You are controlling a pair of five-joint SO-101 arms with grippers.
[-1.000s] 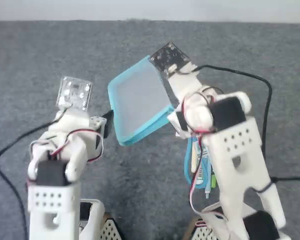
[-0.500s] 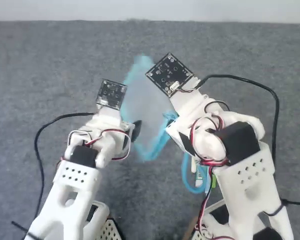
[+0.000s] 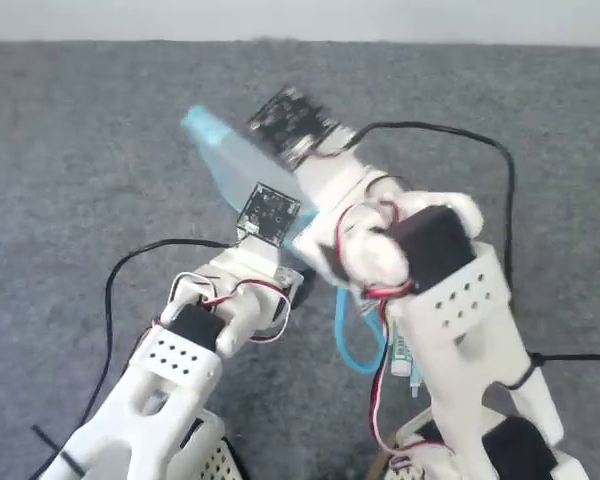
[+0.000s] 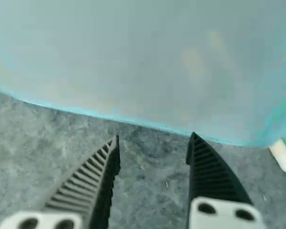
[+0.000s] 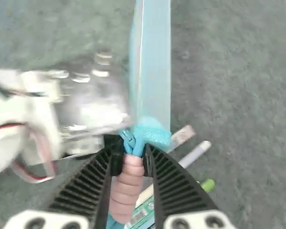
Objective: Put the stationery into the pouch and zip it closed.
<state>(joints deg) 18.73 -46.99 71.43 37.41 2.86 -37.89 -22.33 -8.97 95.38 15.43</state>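
Clamping the teal pouch (image 5: 150,71) by its zipper corner, the right fingers (image 5: 93,176) hold it off the grey surface (image 3: 80,150), pens (image 5: 195,152) lying just beside them, while the left fingers (image 4: 97,171) stand open just short of its edge.

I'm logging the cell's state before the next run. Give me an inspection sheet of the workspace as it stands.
Surface: grey carpet-like mat.
Job's things: blue translucent pouch held up and tilted; pens lie on the mat outside it, by its gripped corner.
Clutter: nothing seen.
Grippers: right gripper shut on the pouch's zipper-end corner, with a pink ribbed piece between its fingers. Left gripper open, just short of the pouch's edge, not touching.
Cables: black cable loops from the left arm; second black cable arcs over the right arm.
Surroundings: pale wall strip beyond the mat.
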